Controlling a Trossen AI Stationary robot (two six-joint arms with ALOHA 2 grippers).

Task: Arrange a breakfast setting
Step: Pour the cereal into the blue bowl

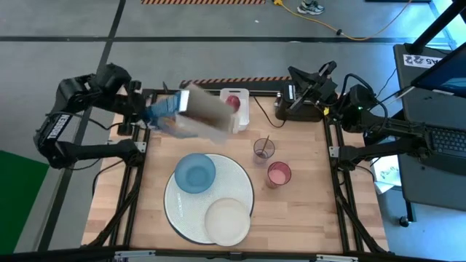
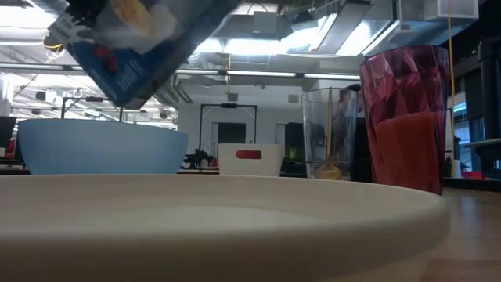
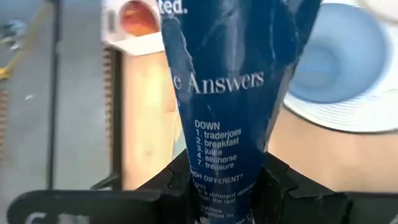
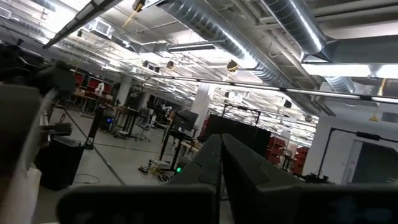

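A blue printed cereal box [image 1: 191, 113] hangs tilted over the table's far left part, with my left gripper [image 3: 227, 196] shut on it. In the low view the box [image 2: 133, 39] is high above the small blue bowl [image 2: 102, 146]. The bowl [image 1: 195, 173] and the small cream plate [image 1: 227, 222] sit on the big white plate [image 1: 244, 191]. A clear cup [image 1: 263, 151] holds the wooden spoon, and beside it stands a red cup [image 1: 279, 175]. The red apple [image 1: 233, 102] lies in the white tray. My right gripper [image 4: 221, 165] is shut, raised at the far right. My left gripper pinches the box's near end [image 3: 224, 177] between its two fingers, one on each broad face. The fingers slant down from the table's left side and lie along the box. The box reaches away from them, lifted clear of the table and tilted.
The white tray [image 1: 244, 116] stands at the far edge, partly under the box. A black toaster [image 1: 295, 103] sits at the far right corner. Bare wood lies along the left side and at the near right of the table.
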